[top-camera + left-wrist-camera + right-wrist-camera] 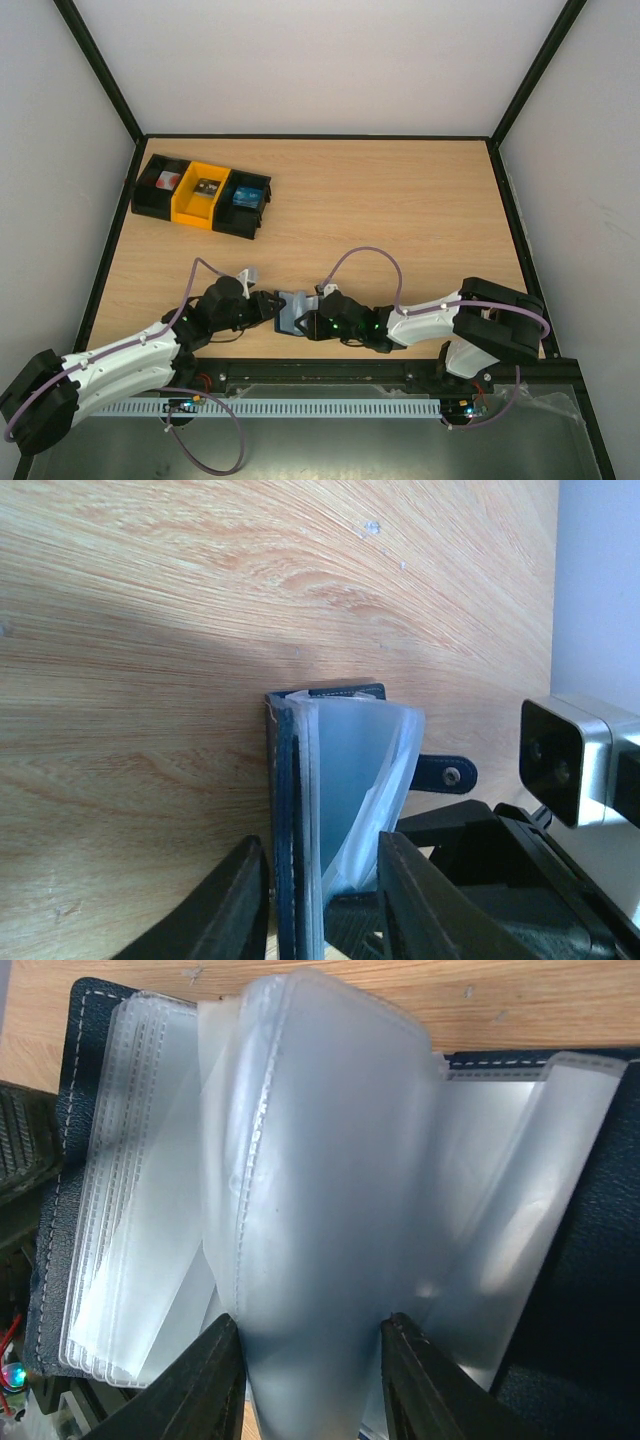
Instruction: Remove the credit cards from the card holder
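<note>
The dark blue card holder point(294, 311) lies open near the table's front edge, between my two grippers. In the left wrist view it stands on edge, showing its blue cover point(283, 800), pale sleeves point(365, 760) and closing tab point(445, 774). My left gripper point(318, 845) is open, its fingers straddling the cover and sleeves with a gap beside the cover. My right gripper point(310, 1330) is shut on a bulging bundle of clear plastic sleeves point(320, 1180) that fan out from the holder's cover point(75, 1080). The credit cards are hidden; the sleeves look cloudy.
A black-and-yellow row of bins point(200, 193) with small items sits at the back left of the wooden table point(400, 200). The right arm's wrist camera point(560, 765) is close beside the holder. Dark frame rails border the table.
</note>
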Controlling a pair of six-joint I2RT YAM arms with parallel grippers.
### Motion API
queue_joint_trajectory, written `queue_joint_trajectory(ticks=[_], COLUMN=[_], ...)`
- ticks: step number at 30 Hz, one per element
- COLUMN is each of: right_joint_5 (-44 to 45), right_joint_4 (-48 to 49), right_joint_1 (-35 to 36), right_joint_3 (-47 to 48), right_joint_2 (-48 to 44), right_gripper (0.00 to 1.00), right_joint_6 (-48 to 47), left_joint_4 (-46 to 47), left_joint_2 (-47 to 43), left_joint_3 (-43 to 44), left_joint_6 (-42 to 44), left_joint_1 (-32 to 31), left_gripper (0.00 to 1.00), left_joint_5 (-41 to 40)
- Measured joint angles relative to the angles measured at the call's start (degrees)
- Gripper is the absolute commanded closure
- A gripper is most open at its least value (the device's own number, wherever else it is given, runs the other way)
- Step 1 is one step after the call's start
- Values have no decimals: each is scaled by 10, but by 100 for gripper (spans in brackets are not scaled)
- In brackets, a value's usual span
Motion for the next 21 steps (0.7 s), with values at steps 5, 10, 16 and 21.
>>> queue_joint_trajectory(ticks=[5,10,16,21], right_joint_5=[2,12,55,116], right_joint_4=[11,4,-38,-124], right_joint_1=[0,0,0,0], right_joint_3=[-5,-9,-25,-36], right_joint_2=[0,-14,-83,-153], right_gripper=[66,65,64,64], right_joint_6=[7,10,14,12], left_joint_4=[12,21,26,25], left_joint_2=[11,35,43,40], left_joint_3=[-1,-1,0,0], left_joint_6=[-2,4,10,10], left_joint_1=[0,0,0,0], left_gripper=[82,97,97,97], left_joint_5=[1,5,7,9])
